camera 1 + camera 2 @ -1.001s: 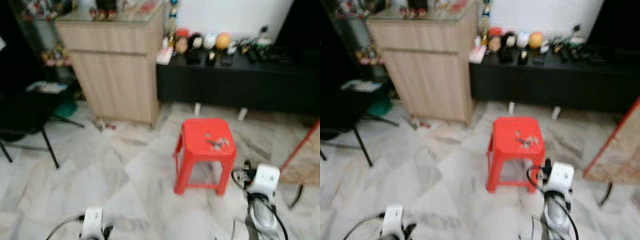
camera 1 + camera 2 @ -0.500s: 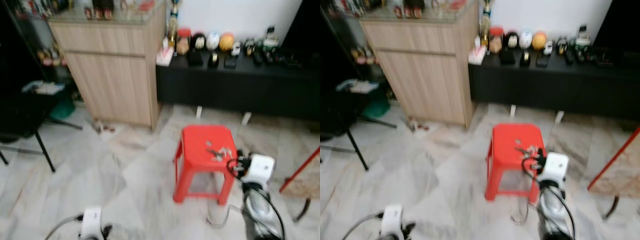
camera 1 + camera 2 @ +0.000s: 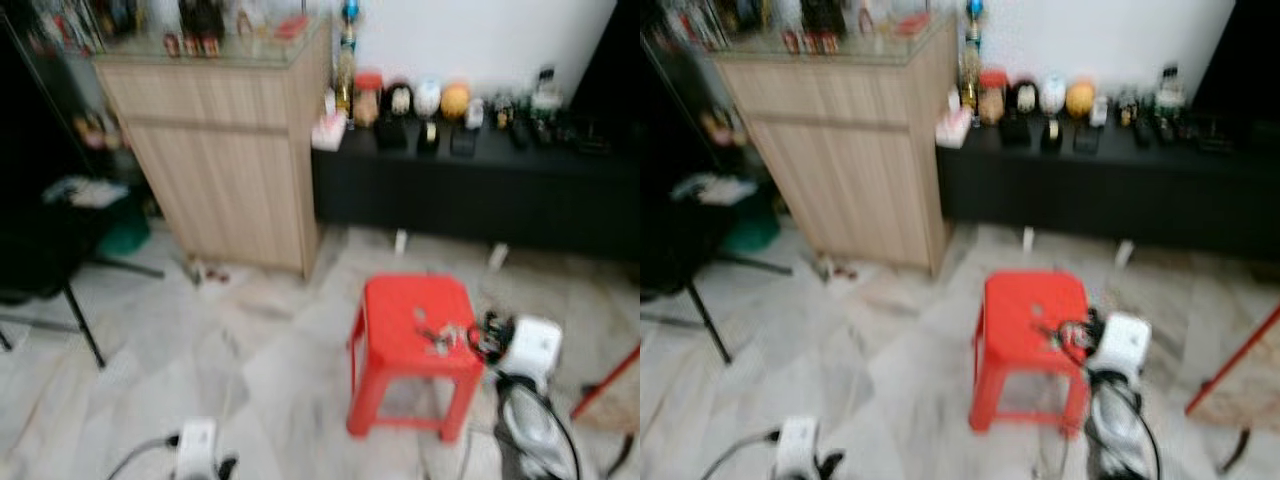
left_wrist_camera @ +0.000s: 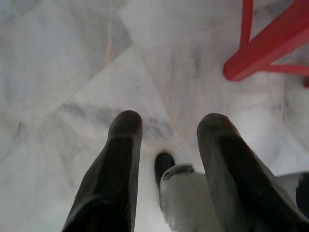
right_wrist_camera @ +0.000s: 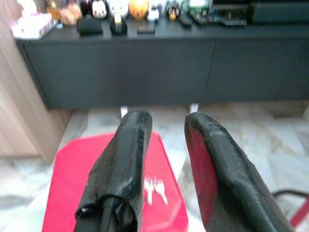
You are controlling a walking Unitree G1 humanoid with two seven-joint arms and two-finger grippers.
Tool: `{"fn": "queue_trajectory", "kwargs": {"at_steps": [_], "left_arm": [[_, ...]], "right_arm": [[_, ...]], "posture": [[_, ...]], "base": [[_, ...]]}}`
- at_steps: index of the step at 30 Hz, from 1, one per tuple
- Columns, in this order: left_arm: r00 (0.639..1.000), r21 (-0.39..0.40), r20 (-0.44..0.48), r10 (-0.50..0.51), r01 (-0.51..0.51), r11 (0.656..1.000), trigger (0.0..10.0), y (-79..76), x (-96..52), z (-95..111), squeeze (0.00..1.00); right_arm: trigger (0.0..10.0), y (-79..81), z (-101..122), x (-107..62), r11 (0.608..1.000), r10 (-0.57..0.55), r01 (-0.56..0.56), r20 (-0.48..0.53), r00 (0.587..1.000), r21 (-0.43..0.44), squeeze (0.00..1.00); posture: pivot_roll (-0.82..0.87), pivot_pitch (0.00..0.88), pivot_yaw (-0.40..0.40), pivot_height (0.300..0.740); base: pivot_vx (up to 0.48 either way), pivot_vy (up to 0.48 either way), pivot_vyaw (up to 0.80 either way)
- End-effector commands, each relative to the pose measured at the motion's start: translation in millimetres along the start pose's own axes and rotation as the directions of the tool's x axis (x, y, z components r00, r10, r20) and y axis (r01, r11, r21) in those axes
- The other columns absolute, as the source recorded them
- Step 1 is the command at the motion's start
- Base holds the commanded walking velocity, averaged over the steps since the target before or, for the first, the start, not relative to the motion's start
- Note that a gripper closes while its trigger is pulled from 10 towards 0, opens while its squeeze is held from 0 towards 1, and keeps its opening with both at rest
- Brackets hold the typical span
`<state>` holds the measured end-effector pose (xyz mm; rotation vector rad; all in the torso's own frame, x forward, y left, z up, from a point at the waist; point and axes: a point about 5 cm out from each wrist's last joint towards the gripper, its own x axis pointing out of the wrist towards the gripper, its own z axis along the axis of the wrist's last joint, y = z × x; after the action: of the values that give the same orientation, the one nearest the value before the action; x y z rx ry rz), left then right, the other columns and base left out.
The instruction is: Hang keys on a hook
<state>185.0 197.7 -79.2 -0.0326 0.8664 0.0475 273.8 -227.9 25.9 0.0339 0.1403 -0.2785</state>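
Early stage: keys lie ungrabbed on the stool, right gripper open and empty above them, probably lining up; hanging all left.

A stool stands on the floor in the middle, with keys lying on its seat toward the right edge. The right claw hovers just beside the stool's right side, above the seat. Behind the stool runs a low counter against the wall, carrying small ornaments. A cabinet stands left of the counter, touching it. A chair sits far left. The left claw hangs low over the floor at the near left.
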Motion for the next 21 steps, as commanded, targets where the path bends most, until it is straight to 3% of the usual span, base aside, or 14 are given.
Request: {"fn": "queue_trajectory", "kwargs": {"at_steps": [1,17,21], "left_arm": [[1.000,0.013,0.001,0.024,-0.024,1.000,10.0,8.8,-1.4,-0.3,0.00],[0.999,-0.040,-0.001,0.046,-0.046,0.998,10.0,3.9,-0.3,-0.3,0.00],[0.999,-0.054,-0.014,0.051,-0.052,0.997,10.0,-1.1,-0.3,-3.9,0.00]], "right_arm": [[10.0,9.9,1.6,1.4,0.999,0.029,-0.029,-0.001,1.000,0.015,0.00],[10.0,16.2,3.0,-2.4,0.997,0.082,-0.082,0.009,0.997,0.005,0.00],[10.0,15.3,6.5,-0.4,0.995,0.100,-0.100,0.014,0.995,-0.011,0.00]], "posture": [[-0.05,0.000,-0.015,0.740],[-0.05,0.000,-0.039,0.740],[-0.04,0.000,-0.057,0.740]], "base": [[0.281,0.000,-0.77],[0.278,0.000,0.00],[0.000,0.000,0.00]]}}
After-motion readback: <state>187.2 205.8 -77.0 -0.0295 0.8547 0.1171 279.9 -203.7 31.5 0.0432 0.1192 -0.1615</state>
